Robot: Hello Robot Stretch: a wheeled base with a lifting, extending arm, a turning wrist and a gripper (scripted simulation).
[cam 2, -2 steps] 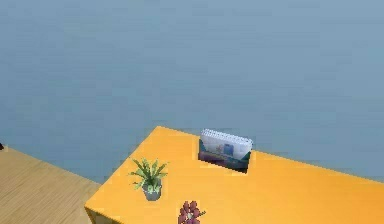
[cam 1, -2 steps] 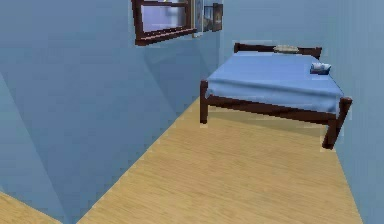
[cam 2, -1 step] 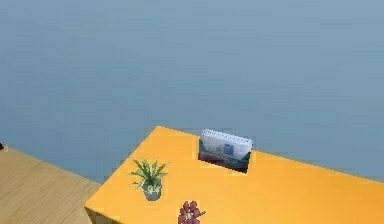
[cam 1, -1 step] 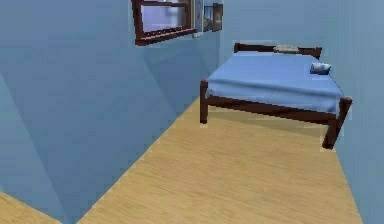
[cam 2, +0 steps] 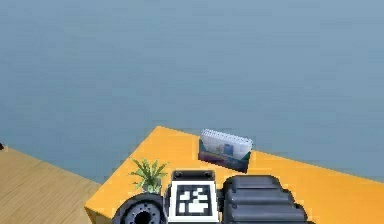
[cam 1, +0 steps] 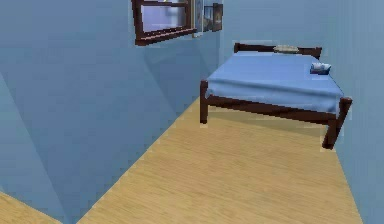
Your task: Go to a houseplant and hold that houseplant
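A small green houseplant [cam 2: 150, 175] stands on the near left part of an orange tabletop [cam 2: 330, 185] in the arm side view. Just below it, at the picture's bottom edge, is the gripper's [cam 2: 141, 211] dark round body, beside a white square with black marks [cam 2: 195, 198] and the arm's dark ribbed bar [cam 2: 262, 200]. I cannot make out the gripper's far end, so I cannot tell whether it holds anything, nor whether it touches the plant.
A small blue-grey box [cam 2: 225, 148] stands farther back on the orange table, against a blue wall. In the forward view a bed [cam 1: 275, 85] with a blue cover and dark frame stands ahead, a window [cam 1: 165, 20] on the left wall, wooden floor [cam 1: 230, 175] between.
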